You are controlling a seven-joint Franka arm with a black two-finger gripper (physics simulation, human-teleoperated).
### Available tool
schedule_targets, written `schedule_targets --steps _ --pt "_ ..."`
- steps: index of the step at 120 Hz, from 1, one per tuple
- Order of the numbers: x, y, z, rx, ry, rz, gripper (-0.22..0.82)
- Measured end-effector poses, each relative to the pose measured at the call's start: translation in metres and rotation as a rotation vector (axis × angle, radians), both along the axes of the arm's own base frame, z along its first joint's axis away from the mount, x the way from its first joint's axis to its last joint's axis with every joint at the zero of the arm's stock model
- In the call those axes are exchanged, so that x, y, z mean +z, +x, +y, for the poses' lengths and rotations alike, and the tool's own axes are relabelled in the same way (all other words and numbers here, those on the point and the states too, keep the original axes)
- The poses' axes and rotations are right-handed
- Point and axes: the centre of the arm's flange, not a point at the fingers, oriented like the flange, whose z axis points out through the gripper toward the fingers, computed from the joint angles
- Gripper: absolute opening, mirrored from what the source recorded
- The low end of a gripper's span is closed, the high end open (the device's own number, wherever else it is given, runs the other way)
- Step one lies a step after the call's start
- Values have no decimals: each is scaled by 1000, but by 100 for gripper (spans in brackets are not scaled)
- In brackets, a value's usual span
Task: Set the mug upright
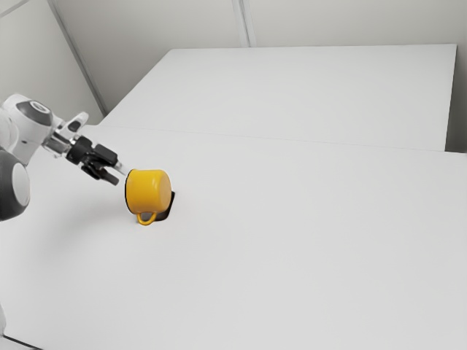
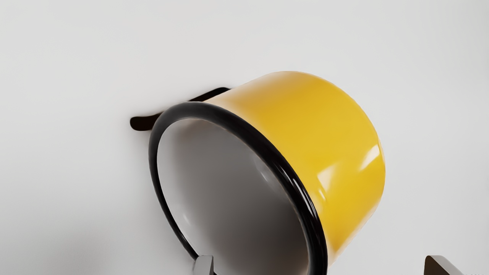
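Note:
The yellow mug (image 1: 148, 191) lies on its side on the white table, its black-rimmed mouth toward the gripper and its handle pointing to the near side in the exterior view. Just beyond the mouth, on the exterior view's left, is the gripper (image 1: 117, 173), open and slightly above the mug. In the wrist view the mug (image 2: 336, 137) shows its pale inside and yellow wall. The gripper (image 2: 319, 265) has its fingertips wide apart there, one overlapping the mouth's rim and the other out past the yellow wall. Whether a finger touches the mug, I cannot tell.
A white table (image 1: 292, 240) extends widely around the mug. A flat black object lies beside and under the mug. Pale walls (image 1: 328, 22) stand beyond the table's far edge, and a thin seam crosses the tabletop behind the mug.

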Motion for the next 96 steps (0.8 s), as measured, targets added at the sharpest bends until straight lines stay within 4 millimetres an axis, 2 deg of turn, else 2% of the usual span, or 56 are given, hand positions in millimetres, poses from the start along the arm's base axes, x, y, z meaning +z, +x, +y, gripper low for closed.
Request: schedule_targets --steps 11,33,41,53,83,96 --pt "-16 -1 -2 -1 -75 -5 60" --pt "-25 -1 -16 -21 -199 -35 60" --pt "-31 -3 -21 -30 -236 -34 57" --pt "-37 -6 -27 -45 -276 -29 45" --pt "-38 -2 -39 -70 -332 -51 6" --pt "-37 -1 -41 -75 -342 -61 -5"
